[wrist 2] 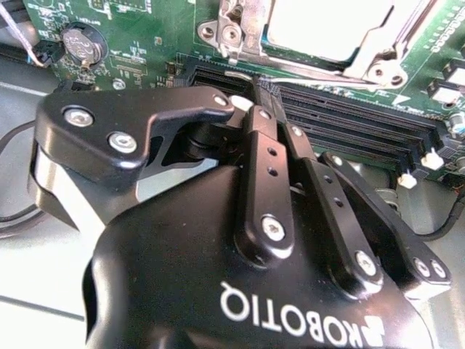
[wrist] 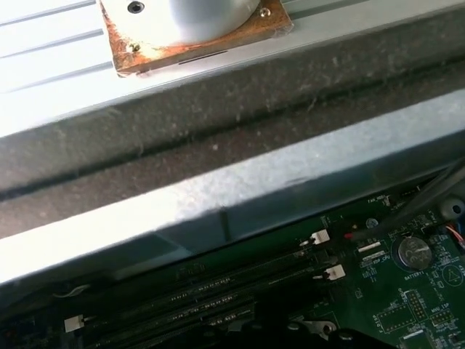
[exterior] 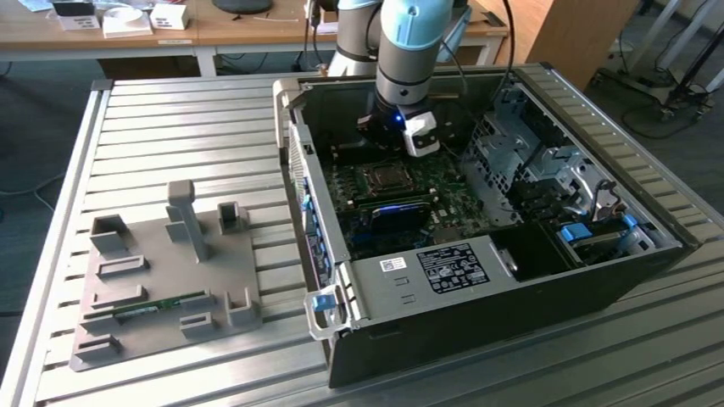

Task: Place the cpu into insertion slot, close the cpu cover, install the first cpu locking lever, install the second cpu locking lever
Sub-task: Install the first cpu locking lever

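RISK (judged): if aim drifts, the tips could scrape the long black memory slots [wrist 2: 349,123] beside the socket | GRIPPER: black two-finger gripper [wrist 2: 253,98] closed, empty | CPU: flat square silver-grey chip [wrist 2: 327,25] sits in the dark-framed socket [exterior: 385,178] on the green motherboard [wrist 2: 131,43], silvery hinged metal frame [wrist 2: 370,62] over it

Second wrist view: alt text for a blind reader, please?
A black gripper, shut, points at the black memory slots of a green motherboard. Beyond them lies the silver cpu, framed by its cpu cover.
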Tool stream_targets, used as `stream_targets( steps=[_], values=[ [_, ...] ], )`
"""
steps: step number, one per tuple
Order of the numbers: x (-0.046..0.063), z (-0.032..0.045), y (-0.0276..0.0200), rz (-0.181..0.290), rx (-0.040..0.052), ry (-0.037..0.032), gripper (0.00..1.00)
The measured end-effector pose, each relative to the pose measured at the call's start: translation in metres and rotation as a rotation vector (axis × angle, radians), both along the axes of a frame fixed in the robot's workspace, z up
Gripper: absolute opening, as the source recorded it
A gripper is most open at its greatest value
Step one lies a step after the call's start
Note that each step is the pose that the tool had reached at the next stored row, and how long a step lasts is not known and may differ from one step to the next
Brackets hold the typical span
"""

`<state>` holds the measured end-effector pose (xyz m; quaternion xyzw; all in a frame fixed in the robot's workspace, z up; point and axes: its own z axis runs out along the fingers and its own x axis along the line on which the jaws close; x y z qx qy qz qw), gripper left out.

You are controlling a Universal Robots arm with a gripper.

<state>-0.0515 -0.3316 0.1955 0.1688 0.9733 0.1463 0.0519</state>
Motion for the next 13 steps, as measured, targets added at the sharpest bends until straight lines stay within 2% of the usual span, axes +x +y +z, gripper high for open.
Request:
stream_targets(
  steps=[13],
  values=[
    [0.0,-0.0024,-0.0001,0.0,0.0001,-0.0001,0.11]
  ],
)
